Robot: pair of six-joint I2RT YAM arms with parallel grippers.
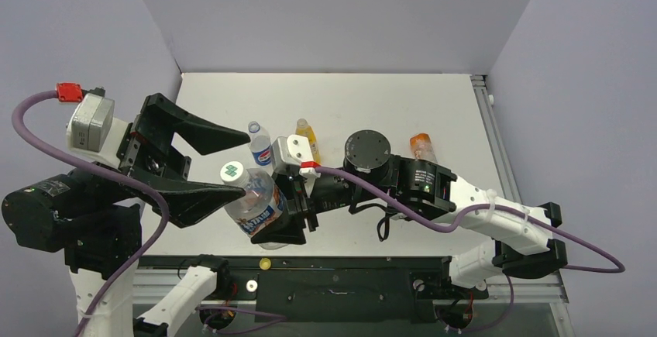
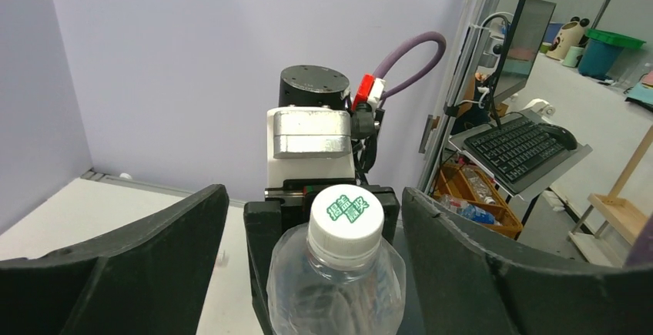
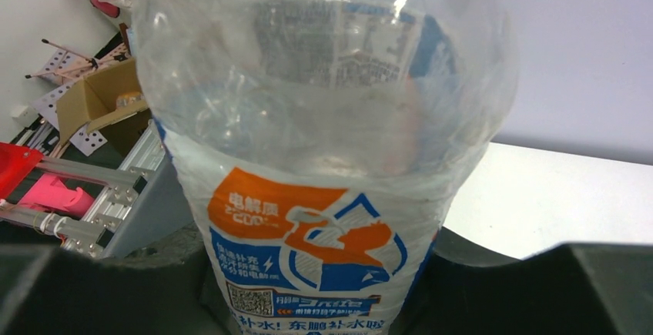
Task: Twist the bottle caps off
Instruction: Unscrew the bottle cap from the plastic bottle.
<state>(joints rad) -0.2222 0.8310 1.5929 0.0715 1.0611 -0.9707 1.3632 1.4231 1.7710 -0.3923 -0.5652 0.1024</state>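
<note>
A clear water bottle (image 1: 259, 207) with a white, blue and orange label (image 3: 308, 250) is tilted above the table, and my right gripper (image 1: 293, 214) is shut on its body (image 3: 323, 119). Its white cap (image 1: 232, 172) with green print (image 2: 346, 213) sits on the neck. My left gripper (image 1: 242, 165) is open, one black finger (image 2: 154, 266) on each side of the cap and clear of it. The Pepsi bottle (image 1: 262, 151) and the yellow juice bottle stand on the table behind, and the orange drink bottle lies there on its side.
A small yellow cap (image 1: 265, 263) lies at the table's near edge by the black base rail (image 1: 349, 287). The right arm (image 1: 434, 190) stretches across in front of the orange bottle. Purple walls (image 1: 325, 12) enclose the white table (image 1: 387, 104).
</note>
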